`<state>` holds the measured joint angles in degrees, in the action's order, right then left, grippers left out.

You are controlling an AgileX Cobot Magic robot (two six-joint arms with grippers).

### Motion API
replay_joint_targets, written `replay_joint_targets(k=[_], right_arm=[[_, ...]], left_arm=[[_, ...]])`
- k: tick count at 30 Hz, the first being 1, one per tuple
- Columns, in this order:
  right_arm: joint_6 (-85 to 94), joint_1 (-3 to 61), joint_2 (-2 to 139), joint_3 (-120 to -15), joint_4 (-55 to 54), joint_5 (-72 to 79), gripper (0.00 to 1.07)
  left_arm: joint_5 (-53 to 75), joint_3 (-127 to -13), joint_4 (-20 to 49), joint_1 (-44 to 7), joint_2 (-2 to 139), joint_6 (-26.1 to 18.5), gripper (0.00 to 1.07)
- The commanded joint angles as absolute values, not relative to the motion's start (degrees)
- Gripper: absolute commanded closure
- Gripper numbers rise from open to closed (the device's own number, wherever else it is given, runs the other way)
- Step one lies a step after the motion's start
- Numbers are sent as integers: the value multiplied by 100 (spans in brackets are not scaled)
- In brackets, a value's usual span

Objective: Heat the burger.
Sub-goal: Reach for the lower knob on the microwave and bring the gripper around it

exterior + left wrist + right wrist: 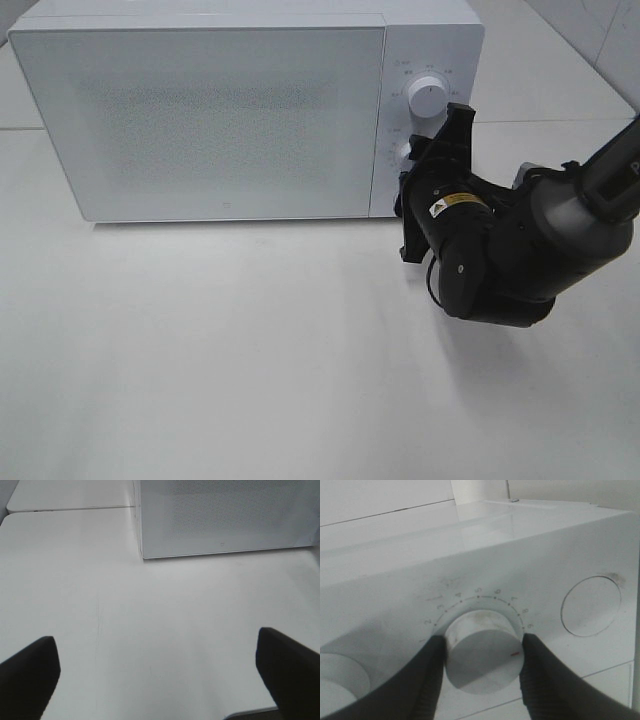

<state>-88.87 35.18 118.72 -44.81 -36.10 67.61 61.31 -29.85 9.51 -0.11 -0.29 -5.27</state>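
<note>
Right gripper [482, 662] sat at the microwave's control panel. You had its fingers [432, 667] pressed on opposite sides of the lower dial [482, 652], partly closed w/ the dial pinched between them. That grip made sense: going by the numbers ringed round it, this looked like the timer, and a pinch across the width is what a twist needs. The wrist was rolled so the jaws met the microwave [245, 115] panel at a slant. The upper dial [428, 95] stood free. The door [150, 150] was shut, so the job was prob. at the set-the-time stage.

Your left gripper [157, 677] hung over the table [150, 605] in front of the microwave, jaws spread wide, nothing in them. I'd guess you parked it there so it didn't crowd the right arm.

Burger: not visible in any view. My guess is it was inside the microwave, but the dotted door panel showed nothing through it, so I can't confirm.

Hard to read:
- In the high cam the right arm covered most of the lower dial, so contact showed only from the wrist cam.
- The dial's small red mark [515, 654] was visible, but the exact setting was unclear.
- For the round recess [590, 612] beside the dial, I couldn't tell if it was a button.
- The left fingers were cut off at the frame edge.
</note>
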Motion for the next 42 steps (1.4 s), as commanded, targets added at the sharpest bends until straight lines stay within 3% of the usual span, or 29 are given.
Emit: replay_joint_targets(k=[1,20,28,36,42], right_arm=[[-9207,3535,11791,-4784,-2464,7855,107],[-9202,3535,11791,-4784,-2469,7855,103],[-9024,3535,11791,-4784,-3008,7855,98],[-8692,3535,11791,-4784,-3507,8010,79],[-8634,3535,11791,-4784,-3587,8010,53]], left_arm=[[6108,-2962,968,6,-57,-504,6],[6108,-2962,968,6,-57,-504,6],[6108,-2962,968,6,-57,-504,6],[6108,-2962,968,6,-57,-504,6],[6108,-2962,968,6,-57,-504,6]])
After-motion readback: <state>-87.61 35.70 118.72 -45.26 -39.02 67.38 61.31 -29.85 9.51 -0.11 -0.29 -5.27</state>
